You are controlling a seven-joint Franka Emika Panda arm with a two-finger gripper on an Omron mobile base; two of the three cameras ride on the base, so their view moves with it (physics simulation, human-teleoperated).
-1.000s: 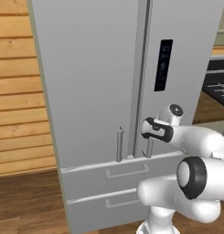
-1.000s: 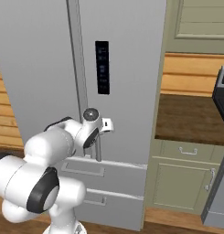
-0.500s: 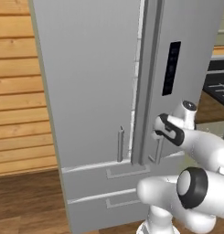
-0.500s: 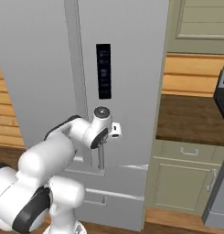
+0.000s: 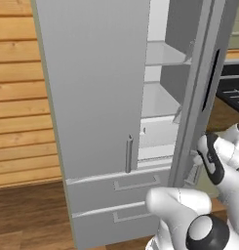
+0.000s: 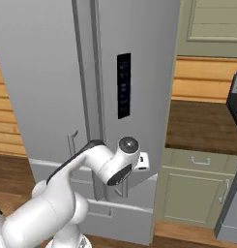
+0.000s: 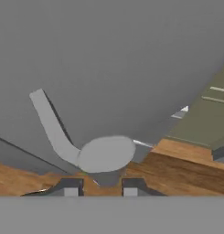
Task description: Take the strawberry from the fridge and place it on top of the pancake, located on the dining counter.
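Observation:
The light-grey fridge (image 5: 96, 88) stands right in front of me with its left door closed. Its right door (image 6: 139, 72), the one with the dark panel, is swung partly open. White shelves (image 5: 162, 53) show in the gap. My gripper (image 7: 100, 185) is shut on the right door's bar handle (image 7: 58, 135), low on the door. In the right base view the hand (image 6: 134, 164) sits against the door's lower edge. The strawberry, the pancake and the dining counter are out of view.
Two fridge drawers (image 5: 121, 185) lie below the doors. A wood-plank wall (image 5: 18, 97) runs to the left. Green cabinets (image 6: 202, 184) under a wooden counter stand just right of the open door, with a dark stove (image 6: 236, 97) at the far right.
The right fridge door has swung from closed to partly open, with my gripper on its handle moving out and to the right. The white shelves now show.

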